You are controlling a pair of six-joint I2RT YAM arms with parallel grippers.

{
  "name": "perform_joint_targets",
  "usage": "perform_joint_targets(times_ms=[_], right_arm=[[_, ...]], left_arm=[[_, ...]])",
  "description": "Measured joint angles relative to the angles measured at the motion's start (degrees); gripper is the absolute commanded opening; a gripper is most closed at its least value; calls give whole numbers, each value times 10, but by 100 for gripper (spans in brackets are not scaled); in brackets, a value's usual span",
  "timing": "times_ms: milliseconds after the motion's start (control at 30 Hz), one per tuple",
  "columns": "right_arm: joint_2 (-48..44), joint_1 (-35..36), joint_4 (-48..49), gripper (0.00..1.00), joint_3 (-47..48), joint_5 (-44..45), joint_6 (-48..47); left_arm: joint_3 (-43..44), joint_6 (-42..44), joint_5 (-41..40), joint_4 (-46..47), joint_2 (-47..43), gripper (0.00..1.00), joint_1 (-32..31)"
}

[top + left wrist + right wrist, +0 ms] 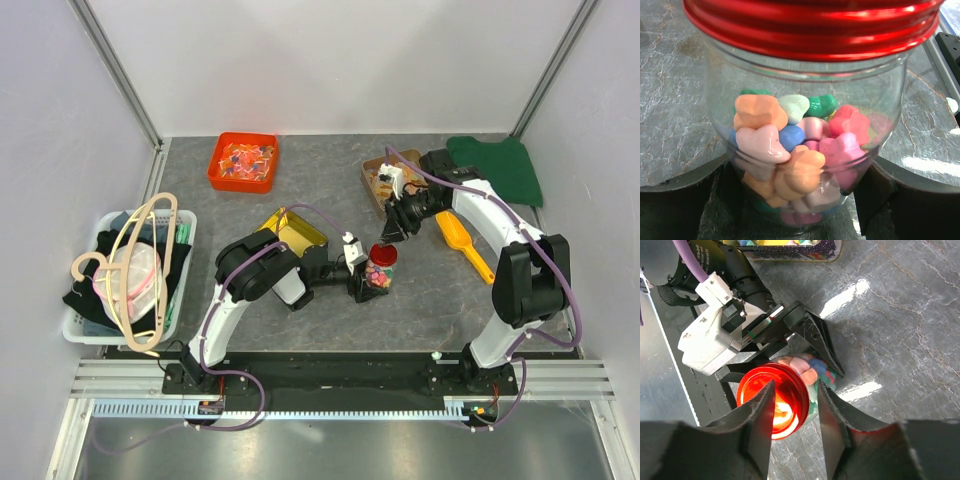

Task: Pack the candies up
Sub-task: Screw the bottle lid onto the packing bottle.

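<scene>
One clear jar (pixel 380 272), one red lid (pixel 383 254), candies (pixel 790 150) inside past counting. Left of jar: one orange-red tray (pixel 215 172), one gold tin (pixel 295 232), one white basket (pixel 75 326). Right: one brown tray (pixel 371 186), one yellow scoop (pixel 458 240).

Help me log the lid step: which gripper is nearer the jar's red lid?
Right. The right gripper hangs just over the red lid, both fingers at one edge. The left gripper clamps the jar lower down, on its clear body below the lid.
</scene>
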Motion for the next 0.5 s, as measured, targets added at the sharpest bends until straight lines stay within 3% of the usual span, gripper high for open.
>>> perform_joint_targets(times_ms=[500], right_arm=[[-12,-5,-22,30,-17,-14,-33]], left_arm=[[0,5,3,0,0,6,-1]])
